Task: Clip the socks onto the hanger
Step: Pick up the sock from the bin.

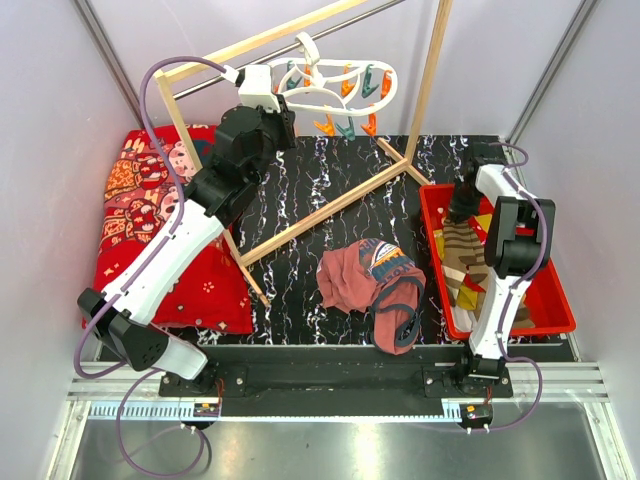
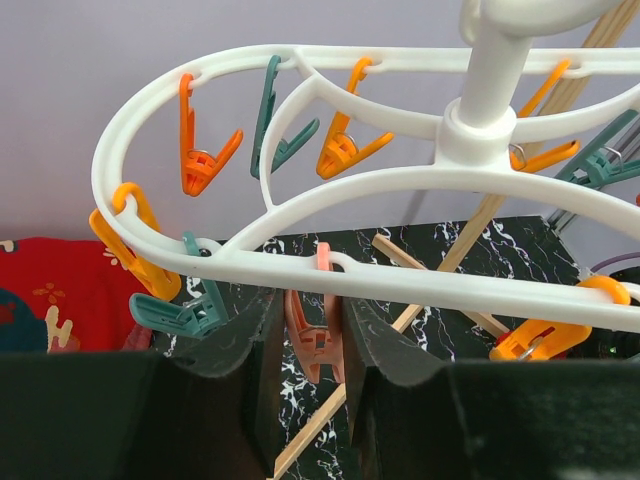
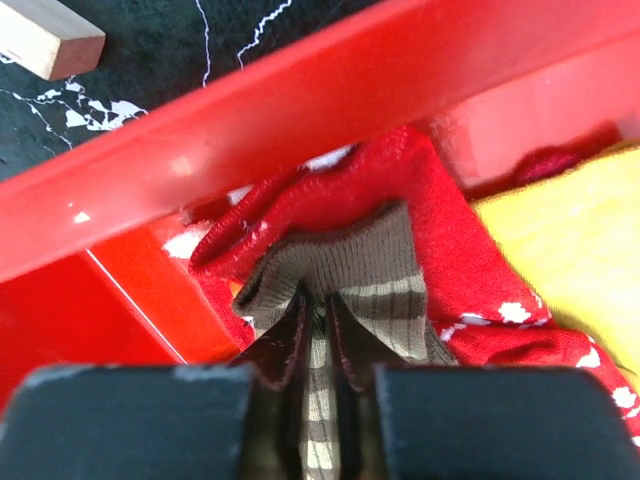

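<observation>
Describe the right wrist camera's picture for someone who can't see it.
The right gripper pinches the cuff of a brown-and-tan striped sock inside a red tray. A red sock with white pattern lies against it, with yellow fabric at the right edge.

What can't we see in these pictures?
- Top view: how many socks lie in the red tray; the right arm covers them.
- Left wrist view: the hanger hook's top, cut off by the upper edge.
- Right wrist view: most of the striped sock, behind the right gripper.
- Right wrist view: the yellow sock, blurred and cut by the right edge.
</observation>
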Controlling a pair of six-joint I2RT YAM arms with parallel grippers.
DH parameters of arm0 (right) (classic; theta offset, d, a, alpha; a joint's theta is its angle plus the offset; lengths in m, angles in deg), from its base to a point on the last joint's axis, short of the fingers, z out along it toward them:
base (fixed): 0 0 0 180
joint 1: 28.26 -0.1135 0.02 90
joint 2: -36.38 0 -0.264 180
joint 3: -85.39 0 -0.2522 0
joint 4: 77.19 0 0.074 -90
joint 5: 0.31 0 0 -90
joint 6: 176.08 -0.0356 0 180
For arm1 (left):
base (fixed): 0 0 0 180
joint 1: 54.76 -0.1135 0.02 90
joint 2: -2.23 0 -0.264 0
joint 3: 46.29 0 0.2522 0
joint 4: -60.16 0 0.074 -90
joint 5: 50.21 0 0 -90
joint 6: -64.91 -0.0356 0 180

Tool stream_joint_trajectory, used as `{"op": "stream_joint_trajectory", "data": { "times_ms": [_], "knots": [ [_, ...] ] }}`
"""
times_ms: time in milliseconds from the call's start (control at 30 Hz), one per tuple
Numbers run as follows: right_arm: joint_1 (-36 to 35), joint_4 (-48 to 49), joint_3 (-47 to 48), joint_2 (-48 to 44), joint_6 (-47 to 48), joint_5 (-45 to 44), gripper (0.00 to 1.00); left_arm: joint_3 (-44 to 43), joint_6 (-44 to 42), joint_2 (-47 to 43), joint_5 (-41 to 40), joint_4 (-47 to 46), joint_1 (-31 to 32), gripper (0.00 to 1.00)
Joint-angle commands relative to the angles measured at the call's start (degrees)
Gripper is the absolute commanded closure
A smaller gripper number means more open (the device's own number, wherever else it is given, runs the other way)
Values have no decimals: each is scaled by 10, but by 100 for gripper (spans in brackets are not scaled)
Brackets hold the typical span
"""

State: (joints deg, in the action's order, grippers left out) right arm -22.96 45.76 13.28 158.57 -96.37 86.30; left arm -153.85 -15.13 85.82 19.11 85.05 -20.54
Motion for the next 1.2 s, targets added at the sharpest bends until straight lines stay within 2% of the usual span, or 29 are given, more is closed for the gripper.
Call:
{"op": "stream_joint_trajectory", "data": {
  "times_ms": [0,100,633,867,1000,1100,1167],
  "knots": [
    [2,16,-10,-41,12,-20,92,-19,-6,-11,-12,15,-3,100],
    [3,16,-23,-76,3,-24,100,-17,-6,-15,-13,20,-3,100],
    [2,16,-104,-294,-25,16,100,-27,-4,-31,-15,27,-3,100],
    [2,28,-144,-257,-46,32,89,-17,7,-38,-14,27,-3,100],
    [2,31,-149,-210,-61,29,88,-11,12,-42,-11,28,-3,100],
    [2,43,-162,-195,-65,29,79,-9,13,-43,-8,29,-3,100],
    [1,51,-168,-189,-67,25,79,-7,14,-43,-8,29,-3,100]
  ]
}}
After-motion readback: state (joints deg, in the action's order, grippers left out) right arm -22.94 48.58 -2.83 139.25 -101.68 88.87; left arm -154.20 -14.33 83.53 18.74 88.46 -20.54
